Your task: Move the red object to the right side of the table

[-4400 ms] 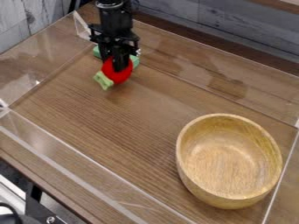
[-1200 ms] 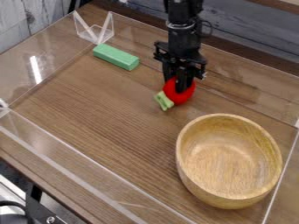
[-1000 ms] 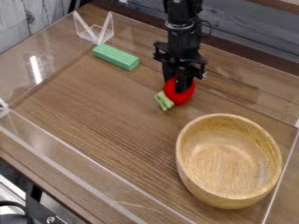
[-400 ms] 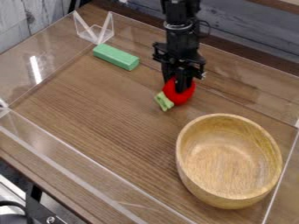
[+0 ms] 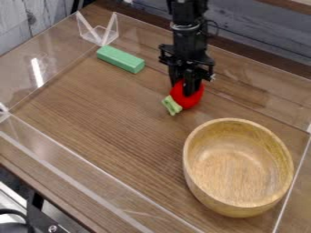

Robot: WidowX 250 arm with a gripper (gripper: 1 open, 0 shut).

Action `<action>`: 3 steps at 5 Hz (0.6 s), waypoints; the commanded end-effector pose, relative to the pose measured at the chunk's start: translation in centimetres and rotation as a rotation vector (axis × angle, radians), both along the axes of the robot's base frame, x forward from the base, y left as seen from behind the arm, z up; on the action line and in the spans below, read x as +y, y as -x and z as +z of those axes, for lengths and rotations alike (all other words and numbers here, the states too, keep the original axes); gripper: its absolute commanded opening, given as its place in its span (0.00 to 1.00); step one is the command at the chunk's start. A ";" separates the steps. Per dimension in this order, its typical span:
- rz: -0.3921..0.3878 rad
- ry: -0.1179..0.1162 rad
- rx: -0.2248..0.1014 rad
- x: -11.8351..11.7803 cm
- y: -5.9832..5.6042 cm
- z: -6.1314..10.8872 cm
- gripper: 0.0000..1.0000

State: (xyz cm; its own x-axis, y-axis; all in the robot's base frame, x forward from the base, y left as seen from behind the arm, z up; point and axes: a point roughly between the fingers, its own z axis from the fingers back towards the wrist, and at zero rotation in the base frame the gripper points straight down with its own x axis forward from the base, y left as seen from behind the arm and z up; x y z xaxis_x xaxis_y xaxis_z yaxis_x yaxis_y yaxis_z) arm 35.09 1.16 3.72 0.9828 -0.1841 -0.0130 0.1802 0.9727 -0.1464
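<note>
The red object point(image 5: 185, 93) is a small glossy red toy with a light-green stem end point(image 5: 172, 105) touching the wood. It sits low over the middle of the table point(image 5: 109, 136), just up and left of the wooden bowl. My black gripper point(image 5: 188, 85) comes straight down from above and is shut on the red object, its fingers point(image 5: 177, 75) clasping the toy's top.
A large wooden bowl point(image 5: 239, 166) fills the near right corner. A flat green rectangular block point(image 5: 122, 59) lies at the far left. Low clear acrylic walls point(image 5: 97, 29) border the tabletop.
Since the oldest frame the gripper has carried the red object from the far left toward the middle, leaving the green block behind. Over the last second nothing has moved.
</note>
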 end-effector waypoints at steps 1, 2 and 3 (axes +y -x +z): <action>-0.002 0.002 -0.091 -0.6 -1.7 2.7 0.00; 0.000 0.001 -0.091 -1.2 -2.5 2.1 0.00; -0.003 -0.002 -0.085 -1.6 -2.8 1.2 0.00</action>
State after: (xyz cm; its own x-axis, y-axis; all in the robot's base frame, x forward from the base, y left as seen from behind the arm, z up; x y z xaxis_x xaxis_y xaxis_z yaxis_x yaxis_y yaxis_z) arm 36.99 -0.04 3.45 0.9848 -0.1726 0.0189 0.1735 0.9741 -0.1450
